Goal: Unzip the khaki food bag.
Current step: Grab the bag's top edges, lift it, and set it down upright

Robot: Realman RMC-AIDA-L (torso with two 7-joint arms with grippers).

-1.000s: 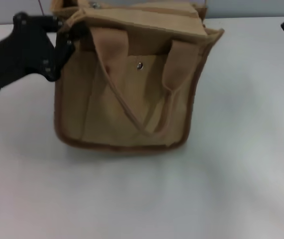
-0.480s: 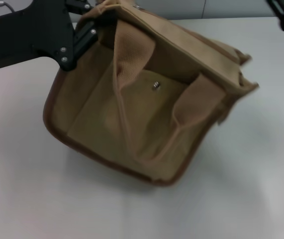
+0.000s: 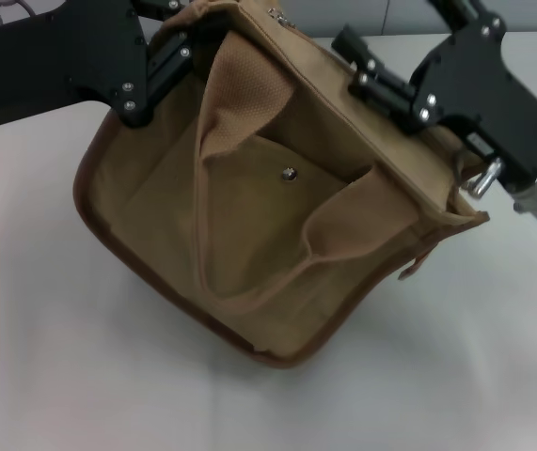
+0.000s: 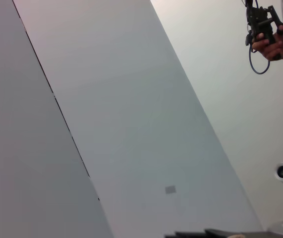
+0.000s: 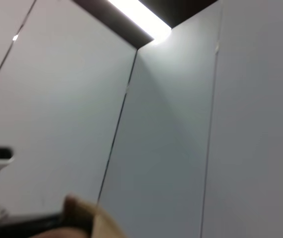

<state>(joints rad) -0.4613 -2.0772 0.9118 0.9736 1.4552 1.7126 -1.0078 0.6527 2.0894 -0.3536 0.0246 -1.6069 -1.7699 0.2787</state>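
Two grippers on our tilted bag, no writing visible.
Left gripper clamps its corner; right gripper jaws open.

The left gripper is pressing into the top left corner of the khaki food bag, and its fingertips are lying buried in the folded canvas there, so the gap between them is not showing. The right gripper is reaching in at the bag's top edge, where its open fingers are showing plainly against the tan top panel; they are not pinching anything. The zipper beside them is running off the head view's upper edge, perhaps with its pull. Both arms are being cropped by the frame. A tan blur, probably the bag, is filling the right wrist view's corner.
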